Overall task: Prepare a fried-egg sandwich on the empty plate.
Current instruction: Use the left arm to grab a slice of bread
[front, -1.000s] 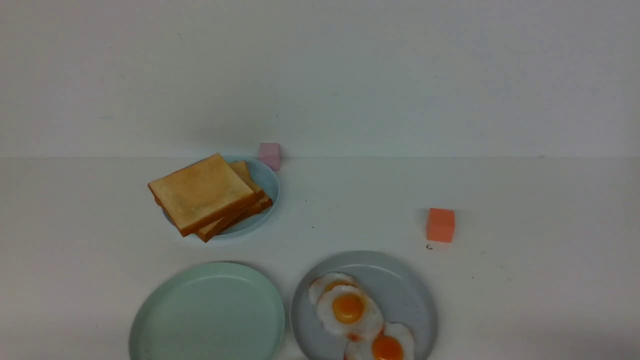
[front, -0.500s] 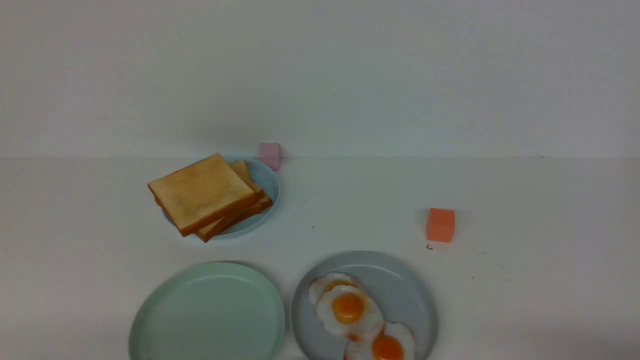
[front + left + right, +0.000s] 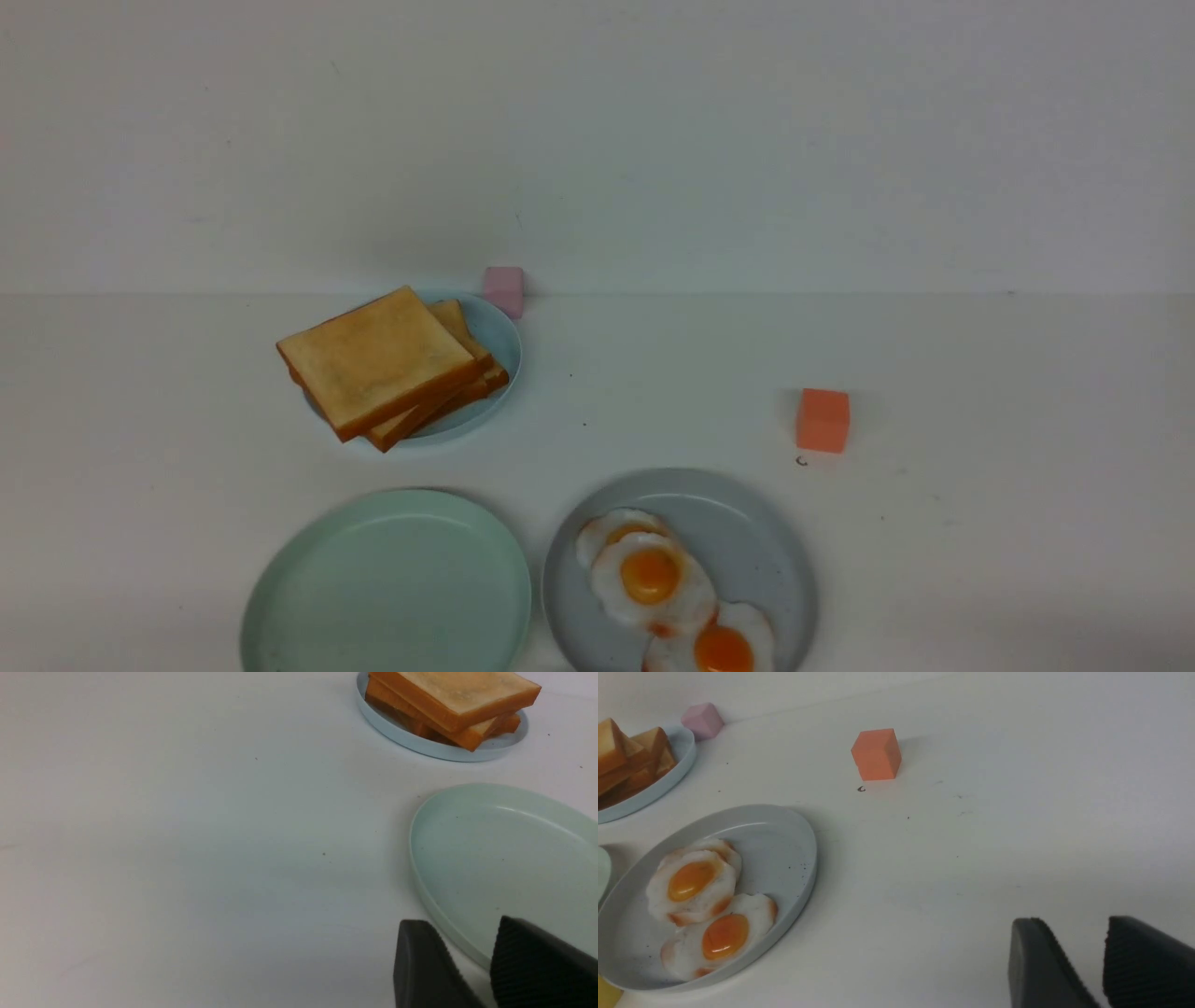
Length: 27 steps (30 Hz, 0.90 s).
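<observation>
The empty plate, mint green, lies at the near left with nothing on it. Behind it a stack of golden toast slices rests on a small light-blue plate. Three fried eggs overlap on a grey-blue plate at the near middle. Neither gripper shows in the front view. In the left wrist view my left gripper is open and holds nothing, hovering by the empty plate's near rim. My right gripper is open over bare table, to the right of the fried eggs.
An orange cube stands on the table at the right, behind the egg plate. A pink cube sits against the back wall by the toast plate. A yellow object peeks in at the corner of the right wrist view.
</observation>
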### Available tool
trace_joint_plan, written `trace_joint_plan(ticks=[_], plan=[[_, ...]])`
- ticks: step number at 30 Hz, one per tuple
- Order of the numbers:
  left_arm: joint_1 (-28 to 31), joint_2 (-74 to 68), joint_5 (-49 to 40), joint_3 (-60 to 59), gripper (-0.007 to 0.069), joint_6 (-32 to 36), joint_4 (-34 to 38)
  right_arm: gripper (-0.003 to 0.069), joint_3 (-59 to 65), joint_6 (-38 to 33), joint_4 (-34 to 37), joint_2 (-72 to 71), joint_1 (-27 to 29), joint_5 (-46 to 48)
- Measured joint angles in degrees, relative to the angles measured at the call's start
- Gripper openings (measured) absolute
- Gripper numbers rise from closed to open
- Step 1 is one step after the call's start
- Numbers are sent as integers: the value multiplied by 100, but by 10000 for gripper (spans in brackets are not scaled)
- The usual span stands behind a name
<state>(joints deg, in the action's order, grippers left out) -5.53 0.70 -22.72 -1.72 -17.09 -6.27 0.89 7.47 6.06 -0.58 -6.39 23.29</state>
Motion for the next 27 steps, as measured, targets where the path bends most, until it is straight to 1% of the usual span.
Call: trace_joint_plan(ticks=[5,8,10,13,14,15,16,17,19,21,22,23,24,25,26,27], plan=[[0,0,0,0,238,0,-32,241,0,0,0,0,0,0],[0,0,6,0,238,88,-318,241,7,0,0,0,0,-123],[0,0,86,-2,238,113,-446,241,47,0,15,0,0,-388],[0,0,564,-2,238,117,-445,241,66,0,14,0,0,-1164],[0,0,657,-2,238,117,-444,241,66,0,14,0,0,-1218],[0,0,1101,-7,238,117,-367,241,66,15,21,0,0,-1644],[0,0,1416,-7,238,117,-327,241,66,35,41,0,0,-1823],[0,0,1416,-7,238,117,-315,241,66,57,48,0,0,-1865],[0,0,2355,-7,238,31,-107,241,66,277,110,0,0,-2444],[0,0,2932,-7,238,-84,49,241,66,446,140,0,0,-2921],[0,0,3081,-7,238,-116,67,241,66,471,150,0,0,-3036],[0,0,3678,-7,238,-236,192,241,66,586,168,0,0,-3537],[0,0,4005,-7,238,-306,234,241,66,701,168,0,0,-3863],[0,0,4102,6,238,-342,243,241,66,759,174,0,0,-3920],[0,0,4212,134,238,-448,272,241,-19,976,183,0,0,-4206],[0,0,4171,314,238,-514,284,241,-159,1122,189,0,0,-4279]])
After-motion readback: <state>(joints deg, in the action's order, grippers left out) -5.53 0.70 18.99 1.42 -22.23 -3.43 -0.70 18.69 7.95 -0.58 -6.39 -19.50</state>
